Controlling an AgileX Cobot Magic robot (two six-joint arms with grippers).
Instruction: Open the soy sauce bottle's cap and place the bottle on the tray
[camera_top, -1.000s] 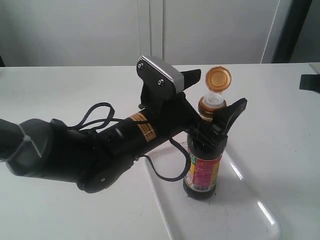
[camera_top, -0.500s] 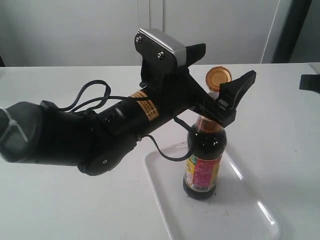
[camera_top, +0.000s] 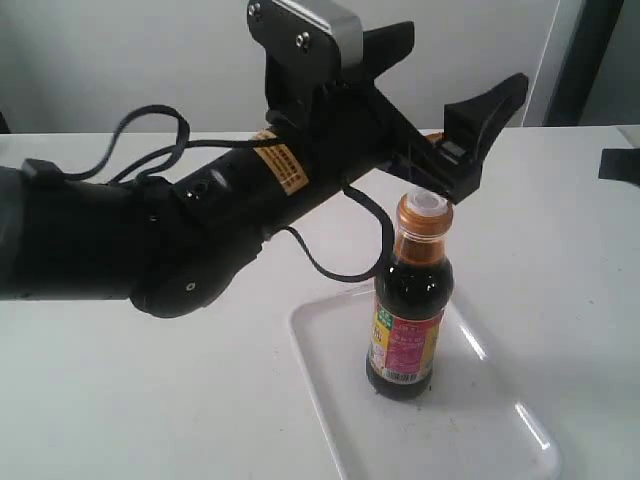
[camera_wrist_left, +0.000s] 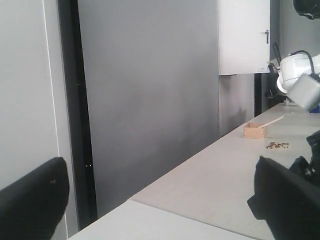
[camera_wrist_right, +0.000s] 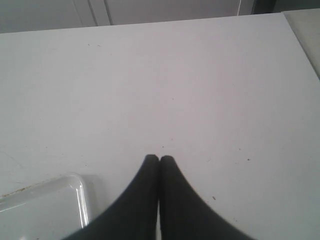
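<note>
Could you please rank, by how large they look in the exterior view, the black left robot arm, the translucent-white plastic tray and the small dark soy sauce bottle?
1. The black left robot arm, though it is nearest the camera, which inflates it.
2. The translucent-white plastic tray, partly cut off by the frame edge.
3. The small dark soy sauce bottle, standing on the tray.

The bottle (camera_top: 408, 300) stands upright on the tray (camera_top: 330, 400) at lower center, its top uncovered. The left gripper (camera_top: 455, 70) and its arm fill the space above and to its left. The table (camera_top: 560, 230) to the right lies bare, giving open passage.
</note>
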